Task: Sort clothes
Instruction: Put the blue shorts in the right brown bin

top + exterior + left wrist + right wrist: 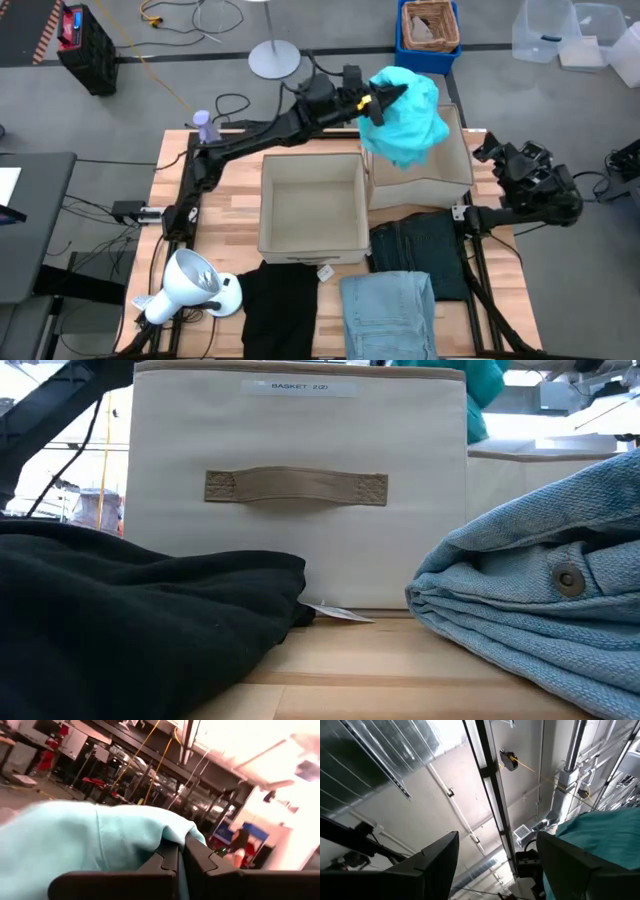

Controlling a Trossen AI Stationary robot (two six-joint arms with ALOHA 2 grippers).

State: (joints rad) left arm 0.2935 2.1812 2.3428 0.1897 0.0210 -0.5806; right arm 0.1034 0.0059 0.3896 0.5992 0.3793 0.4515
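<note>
Overhead, the left tool [378,100] was clamped on the teal top [408,118], which hung above the far beige box [455,170]; the right tool [492,150] waited open at the desk's right edge.

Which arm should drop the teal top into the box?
Left. Its pincer is shut on the teal top, hanging over the right-hand box. The right pincer is open, empty, at the table's right edge.

Wooden table [235,215] bears boxes [311,207], jeans [388,313], black garment [278,303].
</note>
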